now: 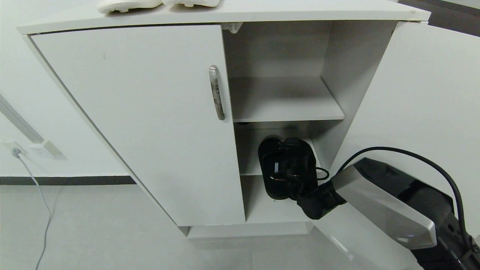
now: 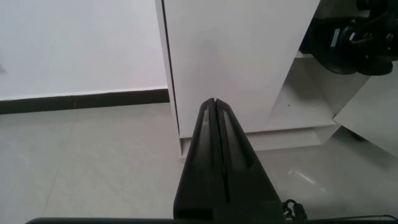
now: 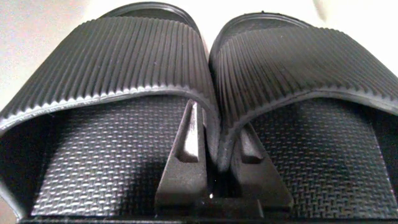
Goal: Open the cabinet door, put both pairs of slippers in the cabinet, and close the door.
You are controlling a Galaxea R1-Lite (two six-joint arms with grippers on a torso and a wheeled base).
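The white cabinet point(image 1: 232, 15) has its left door point(image 1: 142, 120) closed and its right door point(image 1: 423, 93) swung open. A pair of black slippers point(image 1: 277, 165) is held up side by side at the opening of the middle compartment, and my right gripper point(image 3: 217, 158) is shut on their inner straps, one finger point(image 3: 189, 143) inside each slipper point(image 3: 124, 93). A pair of white slippers point(image 1: 123, 5) lies on the cabinet top. My left gripper point(image 2: 214, 106) is shut on nothing, held back away from the cabinet.
The upper shelf point(image 1: 285, 99) holds nothing. A metal handle point(image 1: 216, 97) runs down the closed door's edge. A wall socket point(image 1: 15, 152) with a cable hanging to the tiled floor point(image 1: 93, 232) is at the left.
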